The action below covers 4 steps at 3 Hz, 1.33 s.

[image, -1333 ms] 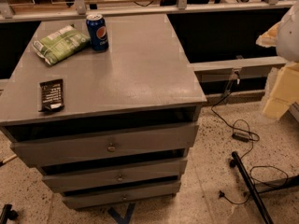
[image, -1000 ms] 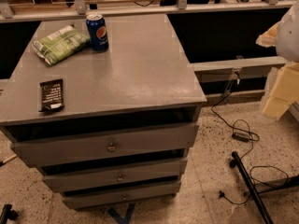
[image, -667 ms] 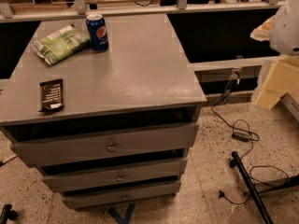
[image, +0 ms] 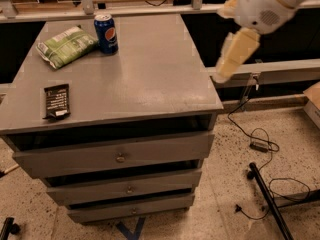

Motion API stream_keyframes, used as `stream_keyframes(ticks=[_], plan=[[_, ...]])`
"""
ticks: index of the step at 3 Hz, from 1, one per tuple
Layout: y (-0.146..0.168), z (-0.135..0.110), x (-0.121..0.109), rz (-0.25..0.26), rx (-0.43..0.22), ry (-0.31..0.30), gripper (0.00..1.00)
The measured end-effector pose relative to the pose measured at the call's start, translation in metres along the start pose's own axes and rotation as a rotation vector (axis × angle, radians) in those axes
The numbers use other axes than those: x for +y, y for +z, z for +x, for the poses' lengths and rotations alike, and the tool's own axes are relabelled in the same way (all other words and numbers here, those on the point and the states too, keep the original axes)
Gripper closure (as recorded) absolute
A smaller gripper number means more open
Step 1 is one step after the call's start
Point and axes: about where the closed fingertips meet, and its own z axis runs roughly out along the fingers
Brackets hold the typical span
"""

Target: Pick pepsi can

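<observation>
The claw (image: 236, 55), wide open, swings in toward the bench (image: 150, 79), beginning its reach, well apart from the pepsi can (image: 106, 33).

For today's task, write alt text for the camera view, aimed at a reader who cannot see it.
A pepsi can stands upright at the back of a grey drawer cabinet, beside a green snack bag; a black bar wrapper lies front left. The robot's gripper hangs beyond the cabinet's right edge, far from the can.
</observation>
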Motion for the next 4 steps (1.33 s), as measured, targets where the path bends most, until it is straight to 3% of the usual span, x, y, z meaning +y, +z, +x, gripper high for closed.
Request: stream_keyframes(ticks=[1,2,4], plan=[[0.053,-0.066,-0.062,0.031,-0.180,-0.011,0.00],[0.090,-0.103,-0.099,0.064,-0.274,0.034,0.00],[0.096,-0.109,-0.101,0.038,-0.309,0.025,0.00]])
